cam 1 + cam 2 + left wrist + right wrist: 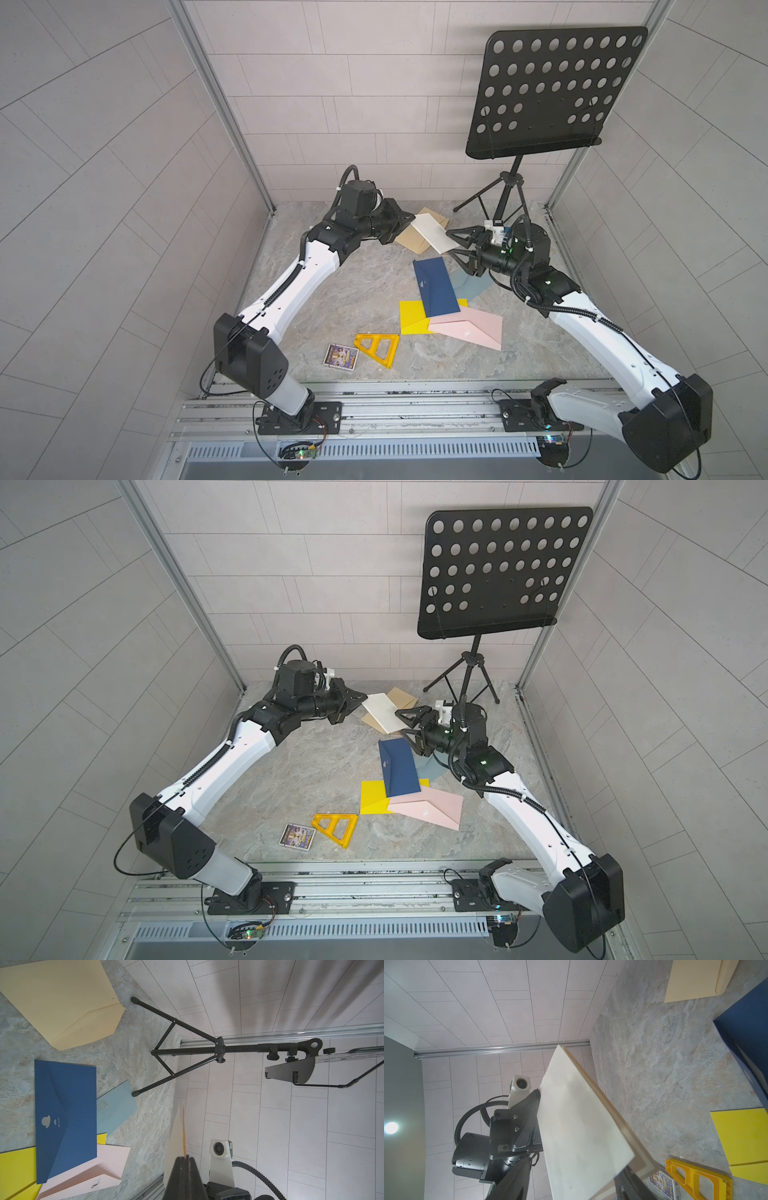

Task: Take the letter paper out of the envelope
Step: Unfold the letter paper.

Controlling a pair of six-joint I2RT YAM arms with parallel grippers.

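Both arms: white shells [291, 286], black joint housings [257, 361], ribbed black conduit [262, 1177], white wrist cameras [520, 1085], black left tool [410, 217] and right tool [451, 243].

Soft, even light; wall [104, 208] lines bow at the edges in both top views. Left wrist view: streaked shadows on the wall beyond the music stand [228, 1049], near left fingers [176, 1180] blurred. Right wrist view: a lamp [391, 1128] glares.

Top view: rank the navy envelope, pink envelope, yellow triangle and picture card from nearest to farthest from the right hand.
1. Navy envelope, just base-side of the right hand.
2. Pink envelope, nearer the front rail.
3. Yellow triangle, front centre.
4. Picture card, beside the triangle, farther left.
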